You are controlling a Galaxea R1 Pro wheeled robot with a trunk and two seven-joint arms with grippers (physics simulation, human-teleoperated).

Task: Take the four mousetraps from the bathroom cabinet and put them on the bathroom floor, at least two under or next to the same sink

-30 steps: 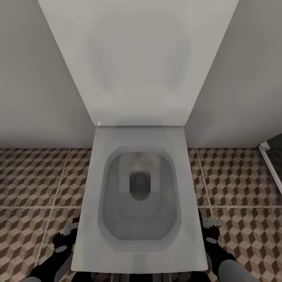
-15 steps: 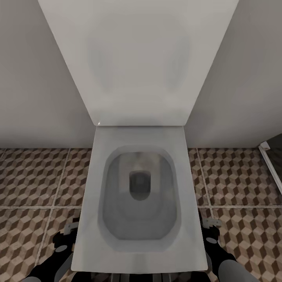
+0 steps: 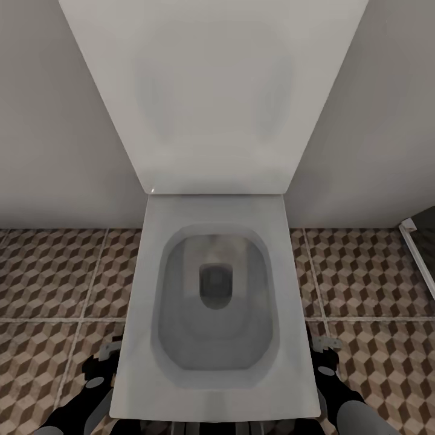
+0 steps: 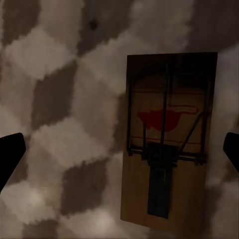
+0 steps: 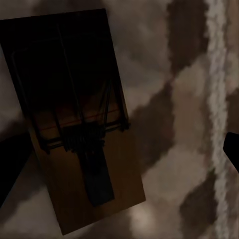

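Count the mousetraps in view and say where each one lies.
2. One mousetrap lies flat on the cube-patterned bathroom floor below the left gripper; another mousetrap lies on the floor below the right gripper. Others may be hidden.

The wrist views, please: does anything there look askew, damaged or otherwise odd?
Nothing looks damaged. One mousetrap lies flat on the floor below the left gripper; another mousetrap lies flat below the right gripper.

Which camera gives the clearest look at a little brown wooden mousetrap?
The left wrist view: one flat brown wooden mousetrap lies dimly lit on the cube-patterned tiled floor. The right wrist view shows a second, shadowed mousetrap.
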